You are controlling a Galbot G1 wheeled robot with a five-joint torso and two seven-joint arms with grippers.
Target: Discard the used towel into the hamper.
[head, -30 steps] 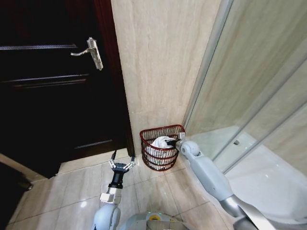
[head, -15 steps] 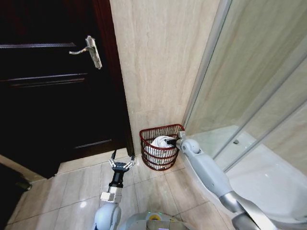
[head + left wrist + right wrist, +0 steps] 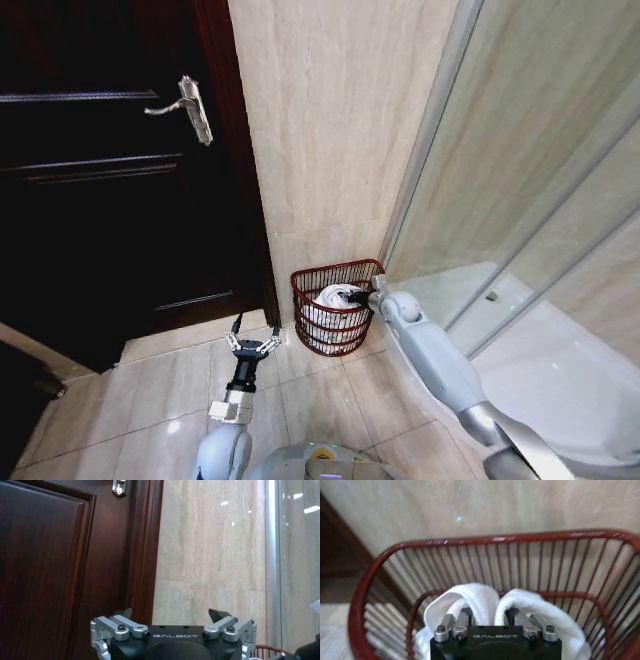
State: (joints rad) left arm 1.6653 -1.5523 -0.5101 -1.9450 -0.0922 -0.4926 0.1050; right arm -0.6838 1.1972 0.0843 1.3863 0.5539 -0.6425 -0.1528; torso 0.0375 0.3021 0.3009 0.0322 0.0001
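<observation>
Nearly finished, judged from how things lie: only letting go and drawing the arm clear left to do.

Low centre of the head view: hamper, round, reddish-brown, open slats, standing on the tiled floor in the corner between the beige wall and the glass shower screen, just right of the dark door.

Inside it: 1 white towel, bunched, sitting below the rim; nothing else visible between the slats. In the right wrist view, towel rising in 2 soft humps in the lower middle of the frame, hamper rim arching across above.

Reaching over the hamper's right edge: right gripper, fingers partly open and still opening to let go of the towel.

Lower left of centre, above the floor and well apart from the hamper: left gripper, fingers spread wide, holding nothing.
</observation>
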